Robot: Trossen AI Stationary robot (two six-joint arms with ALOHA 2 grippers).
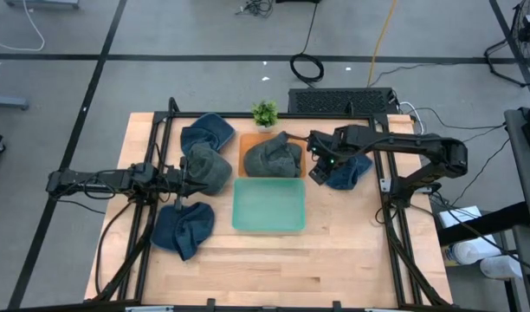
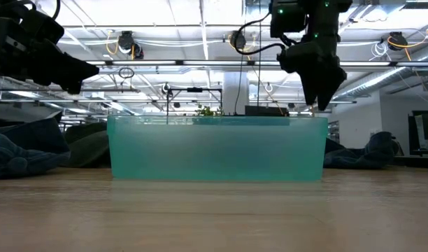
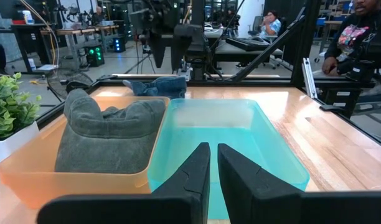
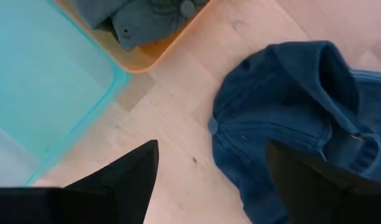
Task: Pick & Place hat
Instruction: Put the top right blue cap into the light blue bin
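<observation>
light wooden table [image 1: 334, 260] with a black frame, seen from above. near its middle a translucent teal plastic bin [image 1: 269, 204], nothing visible inside it. touching the bin's far edge, an orange plastic tray [image 1: 245, 148] holding a grey-green fabric cap [image 1: 274, 158], crumpled; which way its brim points is hard to tell.

right gripper [image 1: 318, 167] hovers above bare table just beside the teal bin's far right corner, jaws spread wide, nothing between them. in the right wrist view the two dark fingers [image 4: 125, 174] frame the wood and the near edge of a dark blue denim cap [image 4: 296, 118]. this cap lies on the table just right of the orange tray, partly under the right arm in the high view [image 1: 350, 171]; crown up with its top button showing, long axis roughly along the arm's line, brim end unclear.

left gripper [image 1: 189, 171] is held over the left side of the table, jaws nearly shut with a thin gap, nothing held; its wrist view looks across the teal bin and tray.

on the left: a second grey-green cap [image 1: 206, 168] under that gripper, a blue cap [image 1: 207, 132] behind it, another blue cap [image 1: 184, 229] in front.

small green potted plant [image 1: 265, 113] at the far edge.
</observation>
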